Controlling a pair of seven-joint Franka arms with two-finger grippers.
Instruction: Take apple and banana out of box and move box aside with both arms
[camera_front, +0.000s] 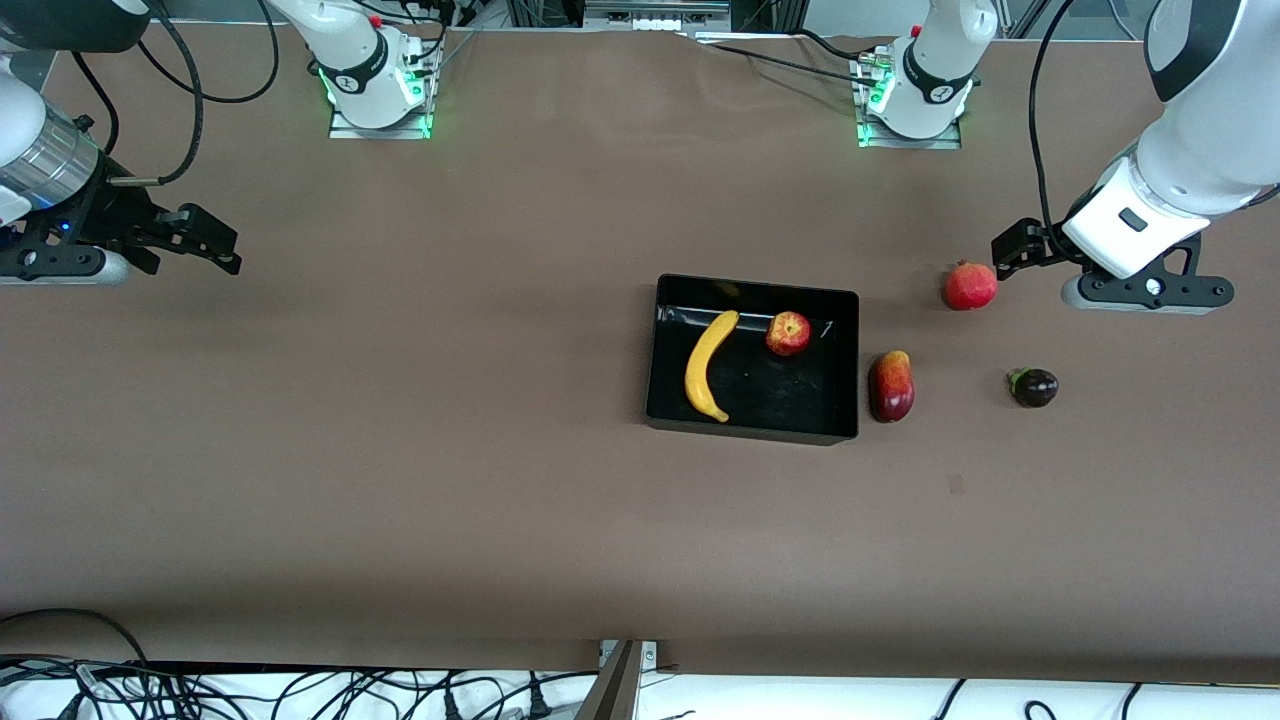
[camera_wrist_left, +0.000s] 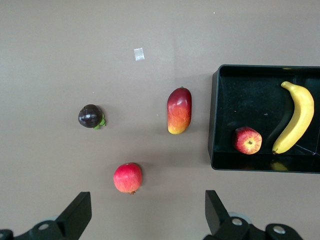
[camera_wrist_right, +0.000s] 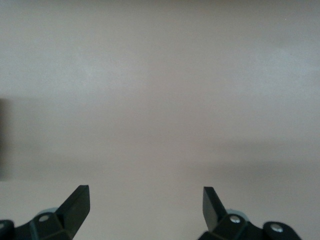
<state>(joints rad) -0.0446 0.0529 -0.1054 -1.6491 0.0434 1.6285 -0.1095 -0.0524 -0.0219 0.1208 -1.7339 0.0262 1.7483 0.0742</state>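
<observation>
The black box (camera_front: 849, 372) lies mid-table with the yellow banana (camera_front: 706, 365) and the red-yellow apple (camera_front: 788, 333) inside it. A mango (camera_front: 891, 386) rests on the table just outside the box wall, toward the left arm's end. Farther that way are a red pomegranate (camera_front: 970, 286) and a small dark purple fruit (camera_front: 1034, 387). My left gripper (camera_front: 1012, 255) hangs open beside the pomegranate (camera_wrist_left: 127, 178), holding nothing (camera_wrist_left: 147, 215). My right gripper (camera_front: 222, 248) hangs open and empty over bare table at the right arm's end (camera_wrist_right: 146, 207).
The left wrist view also shows the mango (camera_wrist_left: 179, 110), purple fruit (camera_wrist_left: 90, 116), box (camera_wrist_left: 250, 95), apple (camera_wrist_left: 247, 140) and banana (camera_wrist_left: 296, 118). A small pale scrap (camera_wrist_left: 138, 54) lies on the brown table nearer the front camera than the mango. Cables run along the table's edges.
</observation>
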